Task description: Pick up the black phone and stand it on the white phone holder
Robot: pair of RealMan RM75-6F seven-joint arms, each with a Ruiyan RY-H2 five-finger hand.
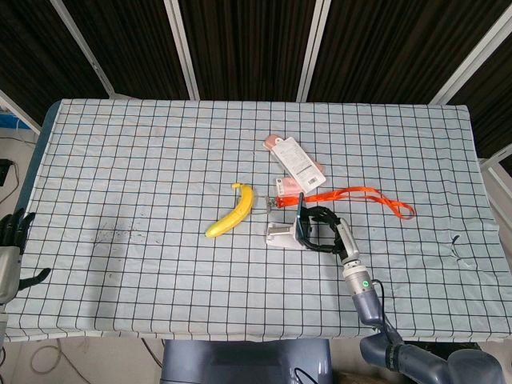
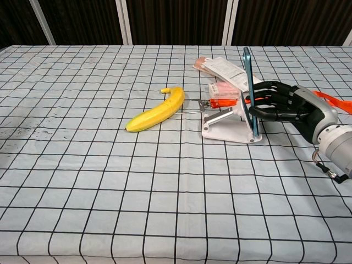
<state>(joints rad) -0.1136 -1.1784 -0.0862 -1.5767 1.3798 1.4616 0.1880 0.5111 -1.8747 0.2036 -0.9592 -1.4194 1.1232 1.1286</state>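
Phone (image 2: 249, 91) stands edge-on on the holder (image 2: 228, 127), right hand (image 2: 283, 104) clasping it. Letting go unseated could tip it toward the table's right edge. Left hand (image 1: 12, 240) idles, fingers apart.

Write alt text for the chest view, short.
The robot's right hand holds a thin black phone on edge, leaning against the white phone holder on a checked tablecloth. A yellow banana lies left of the holder, with flat packets and an orange lanyard behind.

Black phone (image 2: 249, 91) upright, leaning on white phone holder (image 2: 226, 127), mid-table.
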